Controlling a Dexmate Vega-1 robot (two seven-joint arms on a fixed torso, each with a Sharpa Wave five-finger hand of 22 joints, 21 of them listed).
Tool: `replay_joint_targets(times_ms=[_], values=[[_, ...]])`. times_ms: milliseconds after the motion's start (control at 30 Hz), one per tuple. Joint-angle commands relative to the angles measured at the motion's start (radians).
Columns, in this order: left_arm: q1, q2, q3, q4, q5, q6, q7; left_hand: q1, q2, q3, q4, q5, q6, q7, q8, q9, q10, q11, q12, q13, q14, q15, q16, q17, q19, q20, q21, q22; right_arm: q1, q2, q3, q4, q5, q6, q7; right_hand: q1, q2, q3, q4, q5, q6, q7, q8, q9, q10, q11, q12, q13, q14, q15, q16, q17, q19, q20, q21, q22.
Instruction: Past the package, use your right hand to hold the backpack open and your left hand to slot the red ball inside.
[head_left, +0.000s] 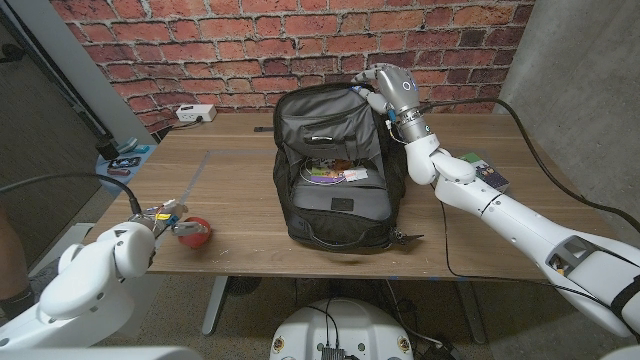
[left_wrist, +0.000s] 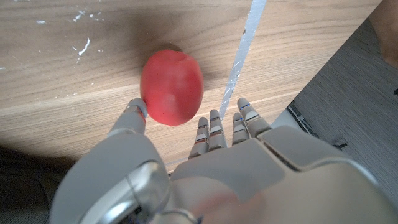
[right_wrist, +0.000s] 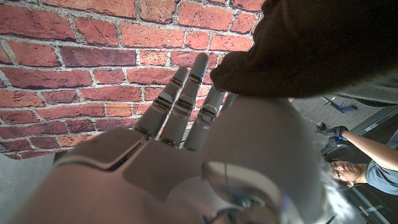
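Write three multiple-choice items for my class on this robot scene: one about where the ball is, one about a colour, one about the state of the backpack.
1. Where is the red ball?
A. On the table near the left hand
B. Inside the backpack
C. On the floor

2. What colour is the backpack?
A. Red
B. Dark grey and black
C. Bright yellow

3. What state is the backpack in?
A. Zipped shut
B. Folded flat
C. Open, with things showing inside

Answers:
1. A, since the head view shows the ball lying on the wooden table at the fingertips of the left hand, and the left wrist view shows it on bare wood.
2. B, as the head view shows dark fabric.
3. C, because its top flap stands up at the right hand and small items are visible in the compartment.
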Motion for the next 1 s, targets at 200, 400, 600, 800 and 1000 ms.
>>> replay_joint_targets(times_ms=[200,400,600,800,1000], values=[[-0.053,0.136,0.089,-0.008,-0.196,0.115,0.147,0.026,-0.007,0.003,-0.011,-0.004,0.050,0.006,0.019,0.002,0.059,-0.009,0.021,0.004,0.051,-0.008,0.009,0.003,0.039,-0.001,0.015,0.004,0.001,-0.002,0.005,0.014,0.011,0.008,-0.011,0.013,0.018,-0.010,-0.001,0.004,0.006,-0.001,0.000,0.003,0.019,-0.012,0.000,0.004,0.011,-0.124,-0.006,0.001,0.007,-0.133,0.006,0.003],[-0.064,0.182,0.109,-0.017,-0.271,0.156,0.211,0.043,-0.012,0.007,-0.013,-0.006,0.093,0.006,0.029,0.004,0.095,-0.016,0.035,0.012,0.104,-0.019,0.018,0.004,0.064,-0.008,0.020,0.005,-0.002,-0.002,0.005,0.011,0.011,0.006,-0.013,0.013,0.018,-0.012,-0.001,0.004,0.007,-0.002,0.000,0.003,0.018,-0.012,-0.001,0.005,0.011,-0.124,-0.009,0.001,0.008,-0.133,0.006,0.003],[-0.057,0.221,0.115,-0.026,-0.330,0.183,0.291,0.063,-0.013,0.012,-0.012,-0.006,0.141,0.016,0.040,0.009,0.147,-0.020,0.060,0.029,0.167,-0.038,0.026,0.007,0.097,-0.010,0.027,0.006,-0.008,-0.004,0.002,0.006,0.007,0.007,-0.015,0.013,0.019,-0.012,-0.001,0.004,0.008,-0.002,-0.001,0.004,0.018,-0.012,-0.004,0.002,0.013,-0.124,-0.010,0.002,0.009,-0.132,0.006,0.003],[-0.043,0.251,0.117,-0.031,-0.380,0.196,0.370,0.089,-0.011,0.020,-0.015,-0.005,0.190,0.010,0.053,0.014,0.191,-0.034,0.087,0.050,0.221,-0.060,0.032,0.009,0.130,-0.004,0.035,0.008,-0.013,-0.002,0.000,0.005,0.006,0.004,-0.017,0.013,0.019,-0.013,-0.001,0.004,0.008,-0.001,-0.001,0.004,0.019,-0.012,-0.004,0.003,0.015,-0.124,-0.011,0.003,0.009,-0.132,0.006,0.003],[-0.046,0.269,0.135,-0.030,-0.421,0.209,0.445,0.114,-0.010,0.028,-0.018,-0.005,0.224,-0.006,0.061,0.021,0.218,-0.047,0.110,0.068,0.258,-0.073,0.032,0.010,0.156,-0.005,0.041,0.010,-0.014,0.001,0.001,0.004,0.006,-0.002,-0.018,0.013,0.020,-0.014,0.000,0.004,0.008,0.001,-0.002,0.004,0.020,-0.012,-0.005,0.003,0.016,-0.124,-0.013,0.003,0.010,-0.132,0.006,0.002]])
